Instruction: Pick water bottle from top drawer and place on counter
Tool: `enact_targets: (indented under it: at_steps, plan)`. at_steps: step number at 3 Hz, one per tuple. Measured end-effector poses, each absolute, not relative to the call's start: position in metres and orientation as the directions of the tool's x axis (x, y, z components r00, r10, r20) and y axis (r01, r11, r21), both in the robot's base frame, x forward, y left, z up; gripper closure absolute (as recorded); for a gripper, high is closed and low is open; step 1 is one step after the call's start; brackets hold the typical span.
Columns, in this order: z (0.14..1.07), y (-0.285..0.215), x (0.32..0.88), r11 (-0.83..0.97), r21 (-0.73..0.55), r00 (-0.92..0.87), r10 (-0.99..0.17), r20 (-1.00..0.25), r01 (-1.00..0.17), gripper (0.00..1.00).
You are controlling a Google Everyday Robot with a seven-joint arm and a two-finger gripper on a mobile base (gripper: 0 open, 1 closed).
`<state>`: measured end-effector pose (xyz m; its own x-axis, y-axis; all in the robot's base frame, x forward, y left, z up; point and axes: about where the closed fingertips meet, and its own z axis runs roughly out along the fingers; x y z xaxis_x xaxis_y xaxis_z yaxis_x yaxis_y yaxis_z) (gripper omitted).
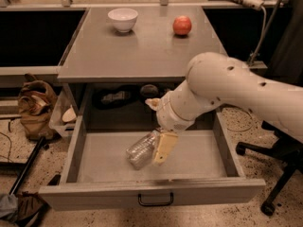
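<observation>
Inside open top drawer (94, 195), near centre: water bottle (139, 151) lying on side, tilted along 2-to-8 o'clock line. Gripper (164, 148) lowered into drawer at bottle's 2 o'clock end, overlapping it, possibly touching; grip fully open. Open drawer floor at bottle's 9 and 3 o'clock, walls well apart. Counter (142, 56) above: white bowl (123, 19) at 11 o'clock, red apple (182, 25) at 1 o'clock, both near back edge.

No text, label or number can be read anywhere.
</observation>
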<state>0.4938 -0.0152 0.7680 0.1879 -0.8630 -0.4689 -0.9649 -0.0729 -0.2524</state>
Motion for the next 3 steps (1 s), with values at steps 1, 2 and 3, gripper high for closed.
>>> enact_targets:
  at_steps: [1,2,3]
  plan:
    - [0.739,0.023,0.508,-0.118,-0.272,0.237,-0.854,-0.462,-0.955,0.00]
    - [0.693,0.051,0.541,-0.143,-0.275,0.252,-0.873,-0.418,-0.951,0.00]
    - [0.692,0.050,0.541,-0.143,-0.273,0.251,-0.872,-0.421,-0.951,0.00]
